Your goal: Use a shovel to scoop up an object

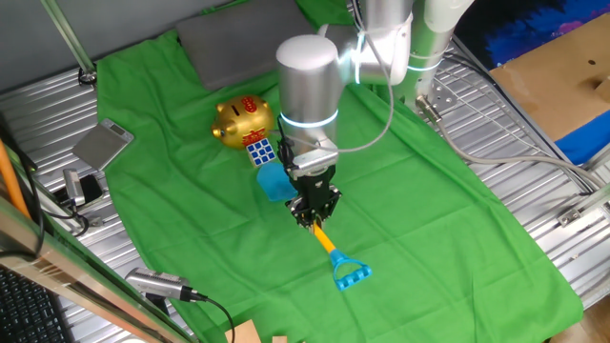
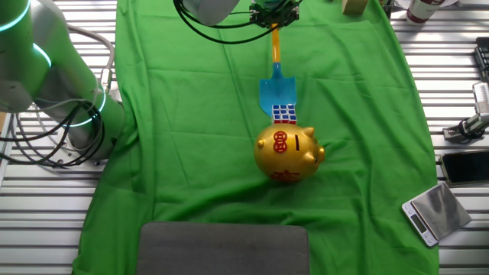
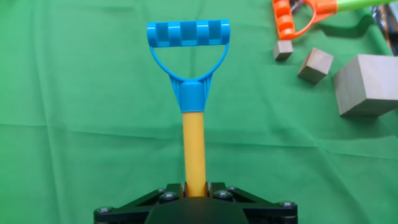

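The shovel is held over the green cloth, its light blue blade (image 1: 276,181) next to the multicoloured cube (image 1: 261,150), the object. In the other fixed view the blade (image 2: 275,93) tip touches the cube (image 2: 284,114), which sits against the gold piggy bank (image 2: 286,153). My gripper (image 1: 315,217) is shut on the yellow shaft (image 3: 193,149); its black fingers (image 3: 166,195) clamp the shaft from both sides in the hand view. The blue D-shaped end (image 3: 188,53) points away from the hand, also visible as the blue end (image 1: 350,274) above the cloth.
The piggy bank (image 1: 241,122) stands behind the cube. A grey pad (image 2: 224,248) lies at the cloth's far edge. Wooden blocks (image 3: 367,84) and an orange toy handle (image 3: 292,17) lie beyond the shovel's end. A scale (image 2: 433,211) and phone (image 2: 464,165) sit on the metal table.
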You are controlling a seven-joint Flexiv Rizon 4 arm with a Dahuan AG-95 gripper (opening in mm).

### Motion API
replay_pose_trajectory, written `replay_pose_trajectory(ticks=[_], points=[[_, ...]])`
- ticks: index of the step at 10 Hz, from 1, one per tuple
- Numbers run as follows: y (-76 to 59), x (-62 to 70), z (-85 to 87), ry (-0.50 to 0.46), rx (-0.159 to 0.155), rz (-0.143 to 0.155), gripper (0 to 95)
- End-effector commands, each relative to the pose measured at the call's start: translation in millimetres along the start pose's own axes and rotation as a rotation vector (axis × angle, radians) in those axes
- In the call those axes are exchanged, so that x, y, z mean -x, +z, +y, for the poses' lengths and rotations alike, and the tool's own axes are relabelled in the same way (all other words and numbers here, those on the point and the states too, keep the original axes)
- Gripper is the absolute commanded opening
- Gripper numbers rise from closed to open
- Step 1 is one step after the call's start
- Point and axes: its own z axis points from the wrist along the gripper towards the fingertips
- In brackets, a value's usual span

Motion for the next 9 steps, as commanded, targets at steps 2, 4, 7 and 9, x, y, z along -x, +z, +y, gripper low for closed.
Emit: replay_pose_trajectory(ticks=[2,4,7,9], points=[[-2.1,1.0,-0.5,0.002,-0.002,0.001,0.0],[-2.2,1.1,-0.5,-0.002,-0.002,0.004,0.0],[-2.9,1.1,-3.5,-0.007,-0.002,-0.004,0.0],[-4.4,1.9,-5.1,-0.001,-0.002,-0.013,0.0]])
